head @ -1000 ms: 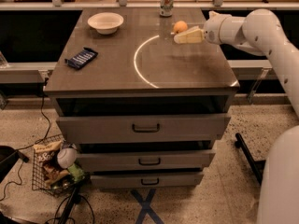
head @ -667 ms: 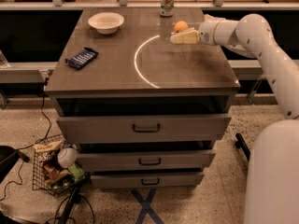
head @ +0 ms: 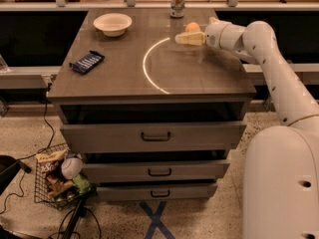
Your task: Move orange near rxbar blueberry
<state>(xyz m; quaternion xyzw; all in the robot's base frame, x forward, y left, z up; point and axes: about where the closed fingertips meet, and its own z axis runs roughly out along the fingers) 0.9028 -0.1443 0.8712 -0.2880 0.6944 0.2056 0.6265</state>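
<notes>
Gripper (head: 185, 38) at the far right of the table (head: 199, 78), just in front of orange (head: 193, 27), wide open; a glancing touch could roll it away from rxbar blueberry (head: 87, 62), well apart at left.

Table top (head: 119, 81): grey, smooth, semi-gloss, with a bright arc reflected in it. Drawers (head: 199, 133): matt grey, dark metal handles. Bowl (head: 112, 23): white, smooth, slight sheen. Rxbar (head: 87, 62): dark blue glossy wrapper. Orange (head: 193, 27): matt skin. Can (head: 177, 0): shiny metal. Gripper (head: 185, 38), over back right of top just beside orange: pale yellowish, plastic-looking. Arm (head: 264, 49): smooth white shell, faint gloss. Floor (head: 214, 218): speckled, rough-looking. Basket (head: 41, 180): thin wire.
</notes>
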